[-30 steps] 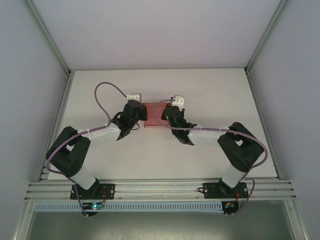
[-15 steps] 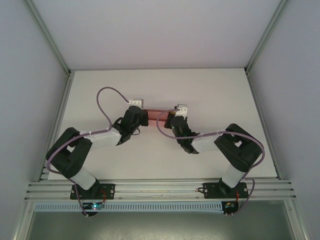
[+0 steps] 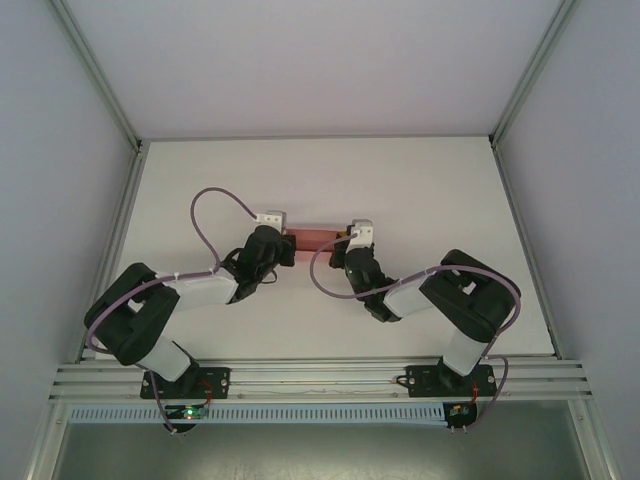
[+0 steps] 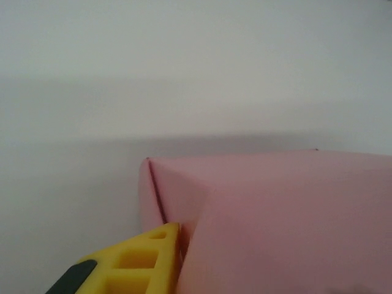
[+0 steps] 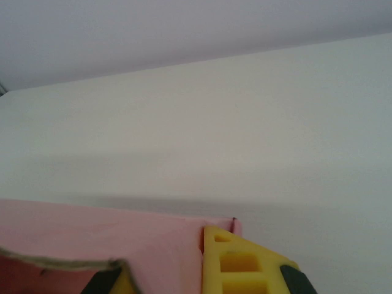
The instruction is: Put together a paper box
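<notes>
At centre, paper box (image 3: 318, 238): pink, spanning left to right
Right pincer (image 3: 345, 242): clamped on its right end
Left pincer (image 3: 288, 245): at left end; I cannot tell its gap
Advice: anchor right, press left end squarely and gently

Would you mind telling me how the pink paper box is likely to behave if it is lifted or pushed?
The paper box looks like thin folded card, so probably light and easily dented by a hard pinch. Its flat panels suggest it would slide, not roll, when pushed.
</notes>
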{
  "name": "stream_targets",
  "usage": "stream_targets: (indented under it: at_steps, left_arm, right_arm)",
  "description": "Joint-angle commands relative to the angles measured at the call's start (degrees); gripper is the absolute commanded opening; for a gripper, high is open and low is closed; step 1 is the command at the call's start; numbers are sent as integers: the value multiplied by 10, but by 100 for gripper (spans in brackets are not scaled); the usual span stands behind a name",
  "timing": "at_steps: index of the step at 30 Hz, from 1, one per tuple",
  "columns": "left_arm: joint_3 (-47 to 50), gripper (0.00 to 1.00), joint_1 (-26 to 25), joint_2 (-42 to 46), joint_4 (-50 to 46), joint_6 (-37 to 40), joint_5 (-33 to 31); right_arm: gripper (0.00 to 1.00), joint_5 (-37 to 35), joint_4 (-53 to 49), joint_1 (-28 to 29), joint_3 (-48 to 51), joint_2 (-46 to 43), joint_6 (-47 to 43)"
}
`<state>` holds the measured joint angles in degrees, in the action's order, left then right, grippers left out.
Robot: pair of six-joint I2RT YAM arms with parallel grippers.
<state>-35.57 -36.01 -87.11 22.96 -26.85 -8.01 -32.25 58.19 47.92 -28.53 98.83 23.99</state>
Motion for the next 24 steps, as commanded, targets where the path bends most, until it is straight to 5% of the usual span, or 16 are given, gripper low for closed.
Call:
stream_targets:
  at_steps: [1,3,9,12,18,24]
  left_arm:
    - [-4,43,-13,30,-79,-8,-12]
    - [-11,59,-13,48,-114,-6,-19]
    - [-6,81,-15,110,-162,-2,-21]
    - [-6,100,-16,152,-191,-2,1]
    - [-58,100,-18,233,-341,-62,-23]
    - [-155,100,15,212,-491,-151,-45]
  right_arm:
    - [0,-28,-53,18,4,11,-4]
    - [0,-43,-63,22,6,9,1]
    - [0,-62,-70,26,10,10,6]
    - [0,-68,-70,33,8,10,-2]
    - [0,-98,-67,54,6,8,-45]
    - [0,-127,-60,75,-7,27,-79]
